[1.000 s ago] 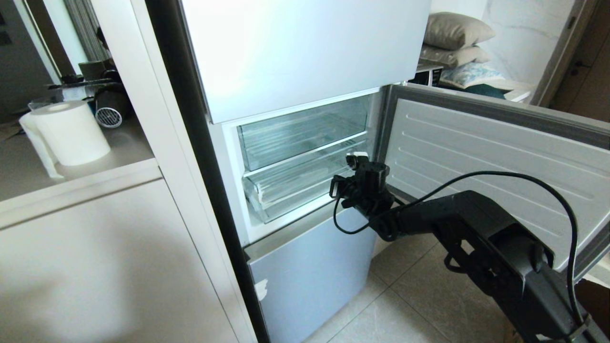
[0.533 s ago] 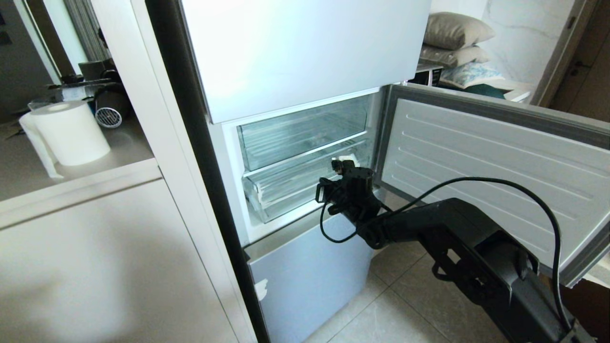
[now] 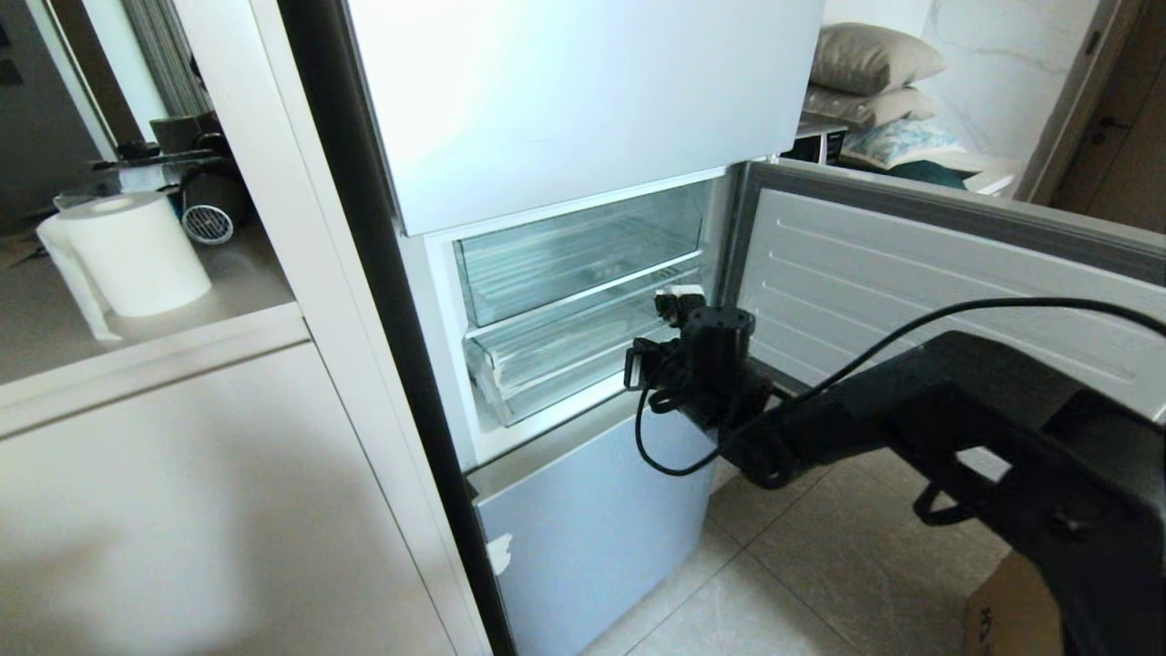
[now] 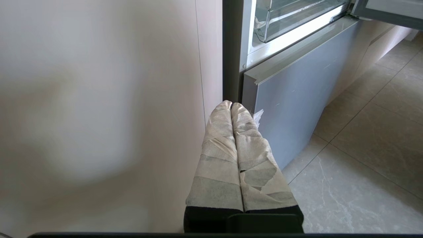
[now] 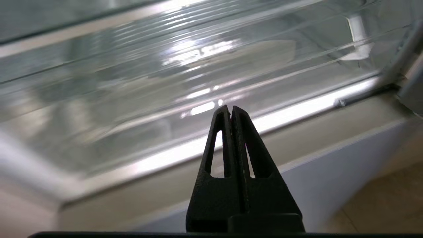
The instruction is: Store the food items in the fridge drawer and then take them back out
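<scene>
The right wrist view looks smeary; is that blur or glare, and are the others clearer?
Right wrist view: the clear fridge drawer is streaked with blur and bright glare, while the shut right gripper stays sharp. Head view: a soft shadow on the cabinet. Left wrist view: a similar soft shadow.

Fridge drawer (image 5: 138, 99) blurred; right arm (image 3: 1002, 437) cropped.

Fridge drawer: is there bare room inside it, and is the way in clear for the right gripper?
The fridge drawer looks empty, ribbed floor bare from the taped left corner to the right wall. The upper clear bin looks empty too. The right gripper, shut, sits at the drawer's right front, close beside the open door.
</scene>
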